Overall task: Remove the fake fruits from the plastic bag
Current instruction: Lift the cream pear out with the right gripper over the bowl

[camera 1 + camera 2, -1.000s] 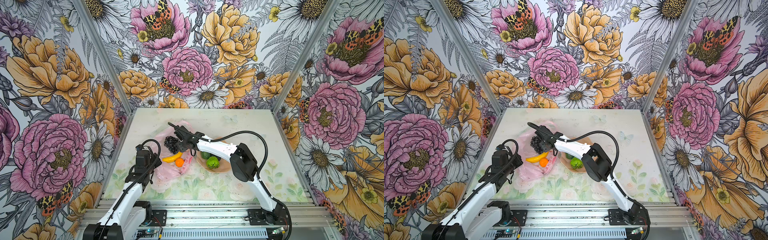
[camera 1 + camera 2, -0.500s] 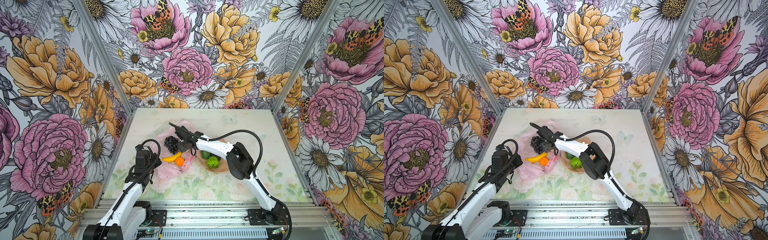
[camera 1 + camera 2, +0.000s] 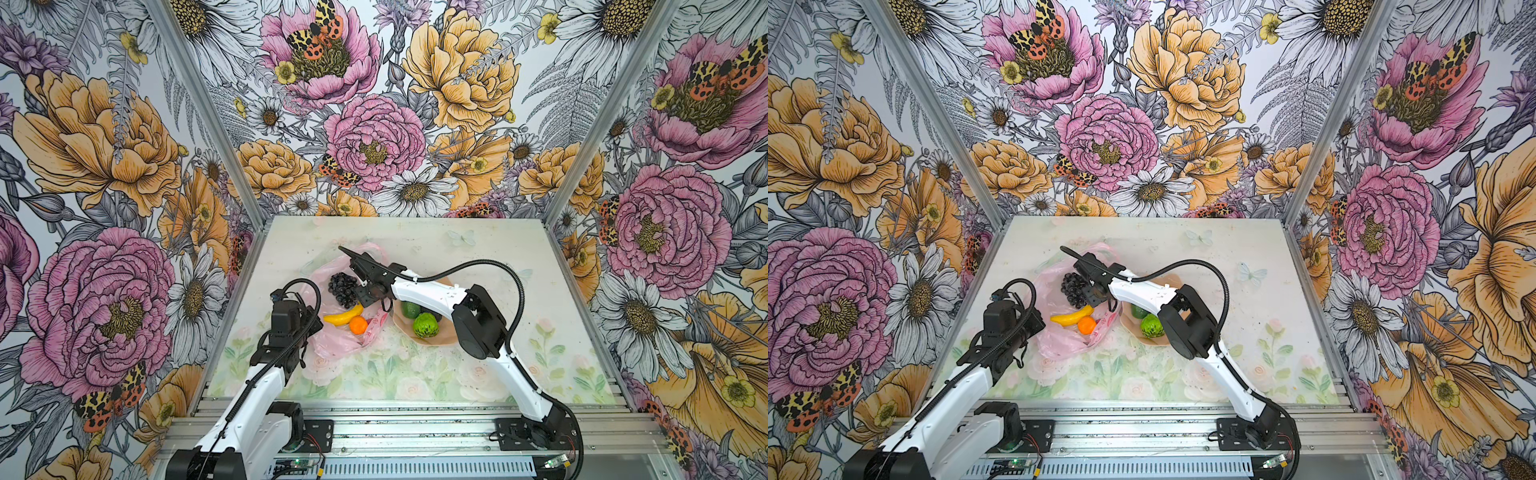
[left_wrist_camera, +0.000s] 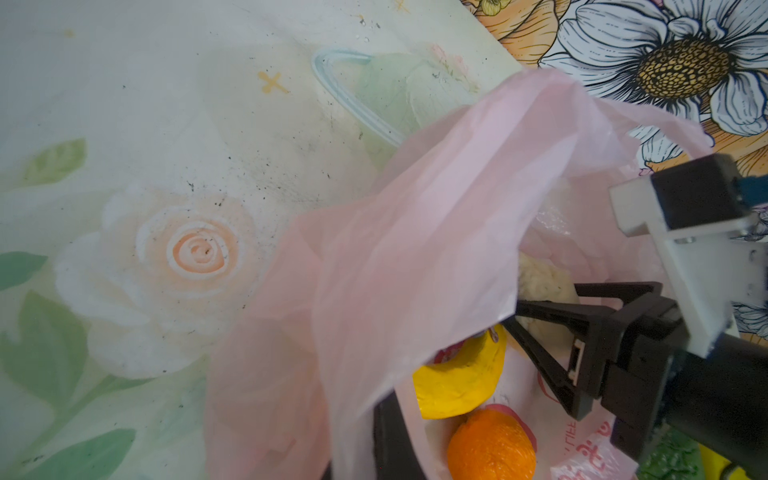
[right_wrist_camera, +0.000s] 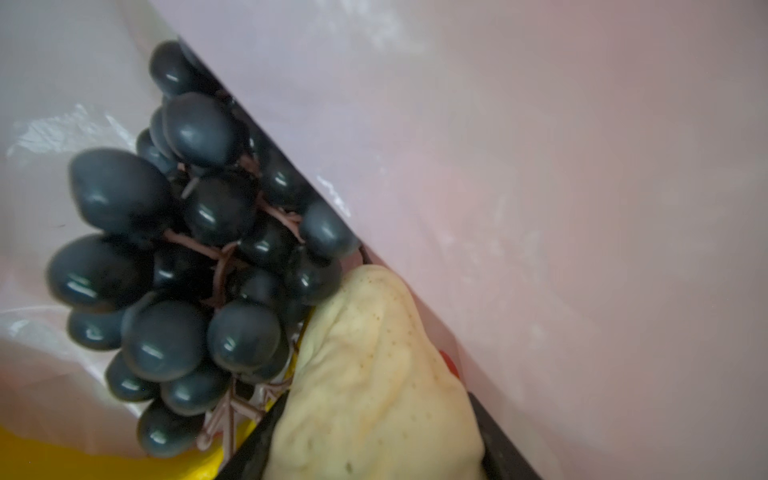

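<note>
Your left gripper (image 3: 311, 322) is clenched on the left edge of the plastic bag (image 3: 336, 347), and looks to be holding its mouth open. Just to the right, inside the open film, lie the small orange (image 3: 358, 325) and the yellow banana (image 3: 341, 318), touching, with the banana's length running across the bag. Farther in sits the dark grape bunch (image 3: 343, 286), and at its right side your right gripper (image 3: 360, 297) reaches down into the bag.

The right wrist view tells the rest. The cream-white lump (image 5: 374, 374) fills the gap between the two black fingers, its long axis running along them. The grapes press against one flank and pink film drapes over the other. The jaws appear closed on the lump, which is hidden under the gripper in both top views.

Your way out, by this look, is up and to your right. There the peach bowl (image 3: 440, 338), just beside the bag, already holds the green avocado (image 3: 410, 309) and the bumpy lime-green ball (image 3: 424, 325).
</note>
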`<state>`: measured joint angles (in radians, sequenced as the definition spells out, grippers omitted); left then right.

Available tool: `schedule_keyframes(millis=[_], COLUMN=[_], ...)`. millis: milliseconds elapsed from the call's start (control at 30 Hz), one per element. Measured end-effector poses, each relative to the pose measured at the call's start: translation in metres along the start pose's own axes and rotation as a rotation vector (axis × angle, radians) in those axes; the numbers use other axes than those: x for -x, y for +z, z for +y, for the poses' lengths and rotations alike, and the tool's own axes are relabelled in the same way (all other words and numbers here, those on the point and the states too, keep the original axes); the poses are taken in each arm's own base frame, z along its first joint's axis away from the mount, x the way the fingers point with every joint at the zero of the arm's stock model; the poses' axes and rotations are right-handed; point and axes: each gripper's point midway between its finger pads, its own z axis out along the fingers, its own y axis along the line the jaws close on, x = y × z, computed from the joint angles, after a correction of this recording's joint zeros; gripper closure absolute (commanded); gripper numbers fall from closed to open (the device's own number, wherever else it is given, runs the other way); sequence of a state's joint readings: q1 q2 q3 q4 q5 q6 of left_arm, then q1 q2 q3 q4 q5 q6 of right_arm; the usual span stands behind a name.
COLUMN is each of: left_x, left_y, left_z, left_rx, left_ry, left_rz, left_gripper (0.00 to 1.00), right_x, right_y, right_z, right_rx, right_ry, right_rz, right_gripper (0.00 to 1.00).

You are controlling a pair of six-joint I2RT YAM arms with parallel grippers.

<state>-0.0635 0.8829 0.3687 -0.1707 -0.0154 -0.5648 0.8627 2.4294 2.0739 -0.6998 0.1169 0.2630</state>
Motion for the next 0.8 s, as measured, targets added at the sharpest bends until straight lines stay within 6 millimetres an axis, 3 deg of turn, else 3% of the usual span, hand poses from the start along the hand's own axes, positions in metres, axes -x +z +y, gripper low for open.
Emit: schedule_keyframes(millis=[200,533,800], left_x=[0.0,0.005,0.006], left_y=[0.0,-0.003,-0.003], left_z=[0.0,0.0,0.001], left_rx=[0.0,0.003,0.007], left_ry=[0.0,-0.001,-0.001], left_rz=[-0.001,-0.024,-0.028], left_gripper=[1.0,1.0,1.0], right_x=[0.001,0.02,-0.005], right_y=[-0.01,-0.067,-0.083], right_z=[0.005,0.018,0.014], right_rx=[0.013,0.036,0.062], right_ry=[0.003,-0.012,0.001], right_rz=[0.002,-0.088,-0.106], right_gripper=[0.46,0.47,0.51])
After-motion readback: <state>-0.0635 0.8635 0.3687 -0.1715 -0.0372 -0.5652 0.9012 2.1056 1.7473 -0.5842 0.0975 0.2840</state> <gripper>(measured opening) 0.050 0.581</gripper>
